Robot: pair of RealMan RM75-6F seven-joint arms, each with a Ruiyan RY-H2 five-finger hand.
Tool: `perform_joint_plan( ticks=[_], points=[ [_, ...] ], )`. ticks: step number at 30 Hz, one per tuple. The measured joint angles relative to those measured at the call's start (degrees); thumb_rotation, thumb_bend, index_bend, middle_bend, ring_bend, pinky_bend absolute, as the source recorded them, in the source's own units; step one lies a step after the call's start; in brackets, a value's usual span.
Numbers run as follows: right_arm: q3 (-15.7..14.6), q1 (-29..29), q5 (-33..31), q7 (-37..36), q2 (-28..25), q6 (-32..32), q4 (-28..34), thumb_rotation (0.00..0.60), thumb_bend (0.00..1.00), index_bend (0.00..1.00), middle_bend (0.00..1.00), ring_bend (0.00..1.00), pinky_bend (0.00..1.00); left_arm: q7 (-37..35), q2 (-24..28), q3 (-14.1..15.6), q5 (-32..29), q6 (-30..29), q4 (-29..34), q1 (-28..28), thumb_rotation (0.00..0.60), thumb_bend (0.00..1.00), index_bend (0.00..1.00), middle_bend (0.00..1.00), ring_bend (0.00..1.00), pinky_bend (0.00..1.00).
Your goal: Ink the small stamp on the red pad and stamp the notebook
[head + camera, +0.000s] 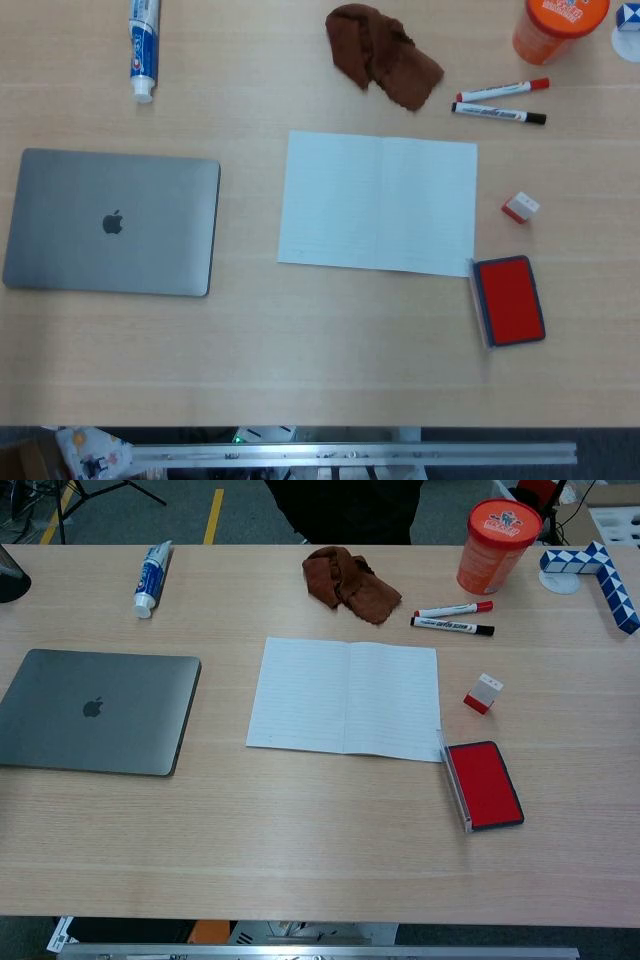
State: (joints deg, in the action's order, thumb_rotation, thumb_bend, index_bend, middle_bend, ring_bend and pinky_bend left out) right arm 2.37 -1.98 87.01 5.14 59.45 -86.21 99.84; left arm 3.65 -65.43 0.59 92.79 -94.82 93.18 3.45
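So neither hand shows up in either camera, meaning I can't tell whether the fingers are spread or curled.

Differences between the two views: the chest camera catches a blue-and-white folding snake puzzle [612,576] at the far right, curling up toward a white round disc [563,581], while the head camera only clips a corner of it [628,16]. The chest view also shows the floor and a dark figure [345,510] past the far table edge. The head camera shows the metal rail [350,453] below the near edge.

Task stuff: the notebook [378,202] lies open and flat mid-table. The small stamp [520,207], white with a red end, sits on its side at about 3 o'clock from the notebook, apart from it. The red pad [509,300] lies at about 5 o'clock from the notebook, lid open, just off the page corner.

Around it: a closed laptop [112,222] at 9 o'clock, a toothpaste tube [144,48] at 11, a crumpled brown cloth [383,54] at 12, two markers [500,100] side by side at 1 o'clock, and an orange tub [556,26] beyond them. Nothing lies over the stamp, pad or page.
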Motion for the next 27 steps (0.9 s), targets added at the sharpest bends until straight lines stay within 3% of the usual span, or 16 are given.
perform_joint_plan(
  ticks=[13, 27],
  points=[
    [0.9, -3.0, 0.5, 3.1, -1.4, 3.5, 3.1, 0.600, 0.13, 0.38, 0.36, 0.28, 0.38, 0.5, 0.0, 0.0, -0.2, 0.3, 0.4, -0.1, 0.600, 0.29, 0.02, 0.00, 0.00, 0.02],
    [3.5, -12.2, -6.4, 11.1, 0.8, 17.4, 6.3, 0.600, 0.13, 0.38, 0.36, 0.28, 0.38, -0.5, 0.4, 0.0, -1.6, 1.7, -0.1, -0.4, 0.600, 0.29, 0.02, 0.00, 0.00, 0.02]
  ],
)
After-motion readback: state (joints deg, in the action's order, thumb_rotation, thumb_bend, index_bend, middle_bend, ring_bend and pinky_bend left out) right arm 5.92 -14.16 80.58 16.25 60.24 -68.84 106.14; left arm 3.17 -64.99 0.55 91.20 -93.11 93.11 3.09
